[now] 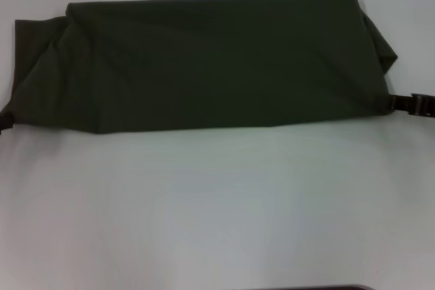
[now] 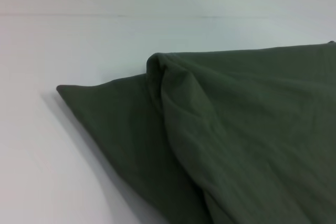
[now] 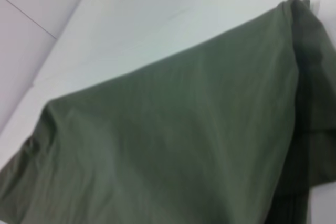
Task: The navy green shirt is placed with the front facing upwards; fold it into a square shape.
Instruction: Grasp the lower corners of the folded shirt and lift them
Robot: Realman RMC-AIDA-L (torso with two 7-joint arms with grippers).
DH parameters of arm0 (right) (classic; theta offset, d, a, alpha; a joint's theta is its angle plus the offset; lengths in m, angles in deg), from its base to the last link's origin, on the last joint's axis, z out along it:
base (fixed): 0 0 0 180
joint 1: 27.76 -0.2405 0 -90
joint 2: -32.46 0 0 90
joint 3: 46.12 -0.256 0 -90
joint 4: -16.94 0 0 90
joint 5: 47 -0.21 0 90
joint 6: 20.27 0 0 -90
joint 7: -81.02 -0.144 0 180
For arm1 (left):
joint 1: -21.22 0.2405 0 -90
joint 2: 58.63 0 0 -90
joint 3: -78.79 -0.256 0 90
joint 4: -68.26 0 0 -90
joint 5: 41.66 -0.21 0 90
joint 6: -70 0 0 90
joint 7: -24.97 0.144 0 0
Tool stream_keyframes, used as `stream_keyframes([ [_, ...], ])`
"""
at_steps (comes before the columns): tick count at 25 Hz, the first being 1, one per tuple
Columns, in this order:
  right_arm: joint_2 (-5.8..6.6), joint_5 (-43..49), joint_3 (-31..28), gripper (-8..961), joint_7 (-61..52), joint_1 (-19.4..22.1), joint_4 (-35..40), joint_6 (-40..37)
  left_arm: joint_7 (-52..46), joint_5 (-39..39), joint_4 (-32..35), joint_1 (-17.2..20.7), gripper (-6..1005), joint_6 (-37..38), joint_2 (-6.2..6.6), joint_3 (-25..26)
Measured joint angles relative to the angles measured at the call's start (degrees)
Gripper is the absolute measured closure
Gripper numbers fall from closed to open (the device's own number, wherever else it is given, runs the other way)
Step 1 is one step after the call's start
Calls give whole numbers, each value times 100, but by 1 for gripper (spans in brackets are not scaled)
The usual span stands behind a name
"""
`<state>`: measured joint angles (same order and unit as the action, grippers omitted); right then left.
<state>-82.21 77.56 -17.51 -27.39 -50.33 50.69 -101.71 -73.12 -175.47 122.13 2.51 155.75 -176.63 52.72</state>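
The navy green shirt [image 1: 204, 62] lay on the bench [image 1: 217, 202] folded into 1 long band. The right hand [image 1: 408, 103] and left hand [image 1: 5, 121] flanked its ends, grips unreadable. Next likely needed end-to-end folds.

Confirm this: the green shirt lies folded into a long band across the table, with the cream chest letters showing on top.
Not quite. The green shirt does lie folded into a long band on the table, but the head view shows only plain green fabric on top, no letters.
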Motion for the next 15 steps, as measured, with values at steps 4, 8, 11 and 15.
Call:
stream_keyframes([
  [4,-84,-3,-199,942,95,331,271,-337,16,-22,111,143,959,293,9,-2],
  [8,-91,-2,-266,942,290,638,350,-535,43,-8,234,340,958,591,10,26],
  [11,-53,14,-372,942,388,811,352,-695,63,20,300,464,957,865,-4,37],
  [15,-18,25,-419,942,530,1040,360,-931,71,20,376,600,955,1133,-39,79],
])
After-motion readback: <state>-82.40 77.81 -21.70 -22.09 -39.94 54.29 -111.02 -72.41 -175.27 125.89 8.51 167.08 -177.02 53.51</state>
